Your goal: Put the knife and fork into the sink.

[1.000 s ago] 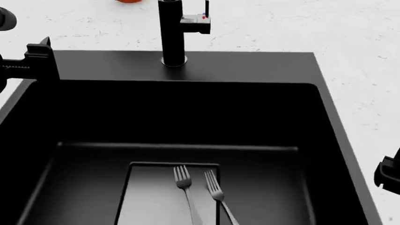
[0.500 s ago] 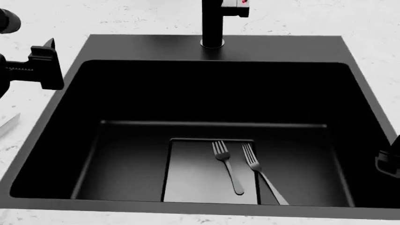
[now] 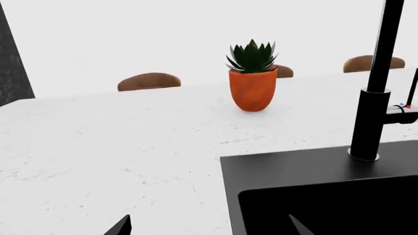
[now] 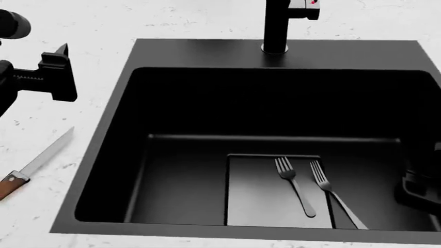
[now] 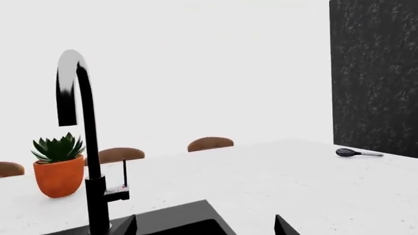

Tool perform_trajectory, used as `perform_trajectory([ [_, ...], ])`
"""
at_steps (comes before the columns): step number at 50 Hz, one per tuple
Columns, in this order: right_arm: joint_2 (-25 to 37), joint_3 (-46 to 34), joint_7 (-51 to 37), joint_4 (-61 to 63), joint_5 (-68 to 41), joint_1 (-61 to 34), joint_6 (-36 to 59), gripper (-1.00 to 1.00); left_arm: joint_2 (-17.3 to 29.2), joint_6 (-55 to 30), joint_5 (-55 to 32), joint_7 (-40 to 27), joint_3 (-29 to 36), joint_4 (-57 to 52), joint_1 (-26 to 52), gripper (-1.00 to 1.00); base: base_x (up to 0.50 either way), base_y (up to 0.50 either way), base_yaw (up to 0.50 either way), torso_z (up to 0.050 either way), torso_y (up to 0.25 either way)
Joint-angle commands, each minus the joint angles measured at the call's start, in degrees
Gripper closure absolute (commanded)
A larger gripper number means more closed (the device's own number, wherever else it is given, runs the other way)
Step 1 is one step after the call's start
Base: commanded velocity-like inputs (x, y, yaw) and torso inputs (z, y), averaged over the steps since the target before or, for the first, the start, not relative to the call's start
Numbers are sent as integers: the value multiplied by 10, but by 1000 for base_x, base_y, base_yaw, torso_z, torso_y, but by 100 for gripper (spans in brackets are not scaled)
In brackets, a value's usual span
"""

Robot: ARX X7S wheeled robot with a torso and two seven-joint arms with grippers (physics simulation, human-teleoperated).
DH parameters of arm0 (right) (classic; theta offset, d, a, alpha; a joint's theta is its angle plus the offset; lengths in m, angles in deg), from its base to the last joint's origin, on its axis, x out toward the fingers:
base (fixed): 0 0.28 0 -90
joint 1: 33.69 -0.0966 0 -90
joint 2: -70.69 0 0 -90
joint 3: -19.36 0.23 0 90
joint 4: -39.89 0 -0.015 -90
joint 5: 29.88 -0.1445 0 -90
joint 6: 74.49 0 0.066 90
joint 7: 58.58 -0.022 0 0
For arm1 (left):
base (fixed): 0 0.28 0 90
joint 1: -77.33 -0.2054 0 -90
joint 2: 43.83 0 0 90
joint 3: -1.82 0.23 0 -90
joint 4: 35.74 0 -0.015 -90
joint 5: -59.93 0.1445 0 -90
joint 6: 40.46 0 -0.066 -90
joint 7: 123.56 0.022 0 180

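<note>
**Knife on the counter, two forks in the basin**

The knife (image 4: 33, 164) lies on the white counter (image 4: 48, 124) just left of the sink (image 4: 117, 103), blade toward the left gripper (image 4: 59, 72), whose jaws stand apart, holding nothing. Two forks (image 4: 295, 186) rest on the sink's grey bottom plate (image 4: 255, 196). The right gripper (image 4: 416, 191) shows only partly; its state is unclear.

The sink (image 4: 110, 129) is matt black, set in a white speckled stone-like counter (image 4: 90, 26). The knife (image 4: 34, 165), left of the sink, has a smooth steel blade and a wood-brown handle.
</note>
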Motion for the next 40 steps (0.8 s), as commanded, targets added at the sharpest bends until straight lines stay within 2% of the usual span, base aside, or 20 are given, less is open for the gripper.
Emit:
perform_trajectory([
  [1,0,16,31,-2,15,-1,-13,-100,-11,1,12,10,-8,9,10,-100,293,0,0,0,0],
  [11,0,11,33,-4,21,8,-26,-100,-11,2,11,9,-8,10,10,-100,371,0,0,0,0],
  [25,0,6,27,-1,33,18,-33,-100,-9,-12,4,5,-5,-7,12,-100,0,0,0,0,0],
  [28,0,3,32,-4,37,21,-39,-100,-5,-49,-16,3,-17,-33,15,-100,0,0,0,0,0],
  [35,0,-3,36,-7,44,30,-48,-100,40,-238,-105,-8,-64,-187,35,-100,0,0,0,0,0],
  [37,0,-7,33,-8,48,35,-54,-100,59,-324,-144,-20,-85,-235,52,-100,0,0,0,0,0],
  [40,0,-16,31,-9,61,44,-64,-100,132,-327,-364,-167,-78,-204,77,-100,0,0,0,0,0],
])
